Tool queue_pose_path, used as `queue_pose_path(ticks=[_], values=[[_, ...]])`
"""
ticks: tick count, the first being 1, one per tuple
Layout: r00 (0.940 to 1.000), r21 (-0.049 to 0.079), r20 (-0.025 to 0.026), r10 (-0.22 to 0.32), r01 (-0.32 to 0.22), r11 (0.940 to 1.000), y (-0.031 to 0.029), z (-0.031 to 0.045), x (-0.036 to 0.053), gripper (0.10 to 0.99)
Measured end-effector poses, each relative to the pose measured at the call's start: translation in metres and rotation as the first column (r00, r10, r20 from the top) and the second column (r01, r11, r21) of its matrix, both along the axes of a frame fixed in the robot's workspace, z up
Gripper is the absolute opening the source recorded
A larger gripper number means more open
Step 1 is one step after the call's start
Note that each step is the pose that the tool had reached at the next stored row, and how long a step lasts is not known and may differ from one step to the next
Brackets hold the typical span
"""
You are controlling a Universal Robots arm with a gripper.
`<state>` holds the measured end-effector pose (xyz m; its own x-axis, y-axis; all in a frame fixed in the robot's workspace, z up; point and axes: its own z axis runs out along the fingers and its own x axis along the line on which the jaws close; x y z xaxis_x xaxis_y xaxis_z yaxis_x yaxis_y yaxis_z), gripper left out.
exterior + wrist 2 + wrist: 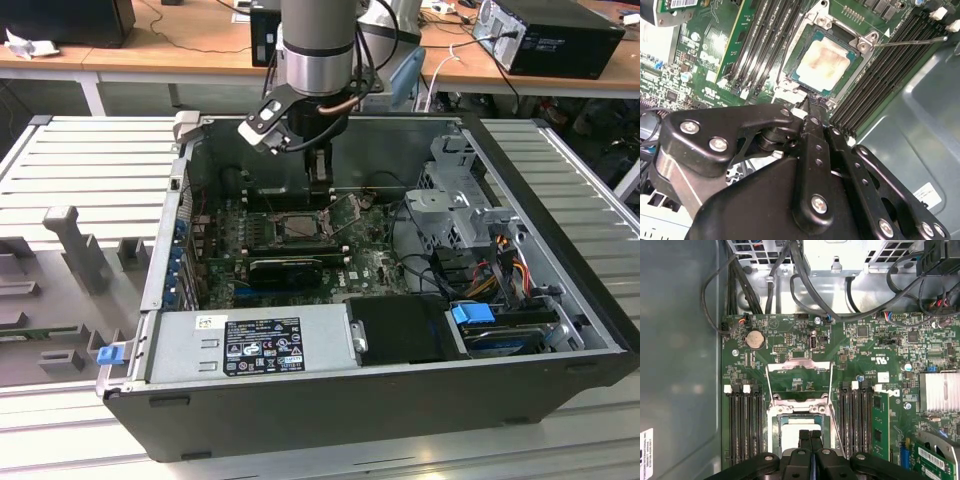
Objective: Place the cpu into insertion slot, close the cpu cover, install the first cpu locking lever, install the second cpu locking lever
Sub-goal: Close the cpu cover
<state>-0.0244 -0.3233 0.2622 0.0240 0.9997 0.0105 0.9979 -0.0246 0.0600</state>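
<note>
Computer case [560, 260], tabletop [80, 160] | cpu [822, 60] in insertion slot [834, 96], cpu cover [799, 363] raised | my jaws pinched together, empty, at slot's edge | risk: tips may scrape cpu

The open black computer case [350, 410] lies on a ribbed metal counter [90, 160]. A grey power supply [250, 345] sits along its near wall, with a drive cage [455, 195] at the exterior view's right. The green motherboard [865, 347] carries two banks of long black memory slots [742, 425], a coin cell [754, 339] and a finned heatsink [939, 392]. Black cables [805, 285] run beyond the board edge.
</note>
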Motion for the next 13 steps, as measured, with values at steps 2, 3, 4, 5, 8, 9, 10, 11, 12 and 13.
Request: queue_pose_path(ticks=[2,3,4,5,8,9,10,11,12,13], values=[[1.0000,0.000,0.0000,0.000,0.000,1.0000,0.0000,0.0001,0.0017,0.106],[1.0000,0.000,-0.0001,0.000,0.000,1.0000,0.0001,0.0001,0.0030,0.106],[1.0000,0.000,-0.0002,0.000,0.000,1.0000,0.0001,0.0004,0.0051,0.106],[1.0000,0.000,-0.0004,0.000,0.000,1.0000,0.0001,0.0006,0.0073,0.106],[1.0000,0.000,-0.0011,0.000,0.000,1.0000,0.0001,0.0009,0.0126,0.106],[1.0000,0.000,-0.0013,0.000,0.000,1.0000,0.0001,0.0010,0.0141,0.106],[1.0000,0.000,-0.0016,0.000,0.000,1.0000,0.0002,0.0011,0.0154,0.106],[1.0000,0.000,-0.0017,0.000,0.000,1.0000,0.0002,0.0014,0.0161,0.106],[1.0000,0.000,-0.0018,0.000,0.000,1.0000,0.0003,0.0017,0.0166,0.106],[1.0000,0.000,-0.0019,0.000,0.000,1.0000,0.0003,0.0018,0.0176,0.106]])
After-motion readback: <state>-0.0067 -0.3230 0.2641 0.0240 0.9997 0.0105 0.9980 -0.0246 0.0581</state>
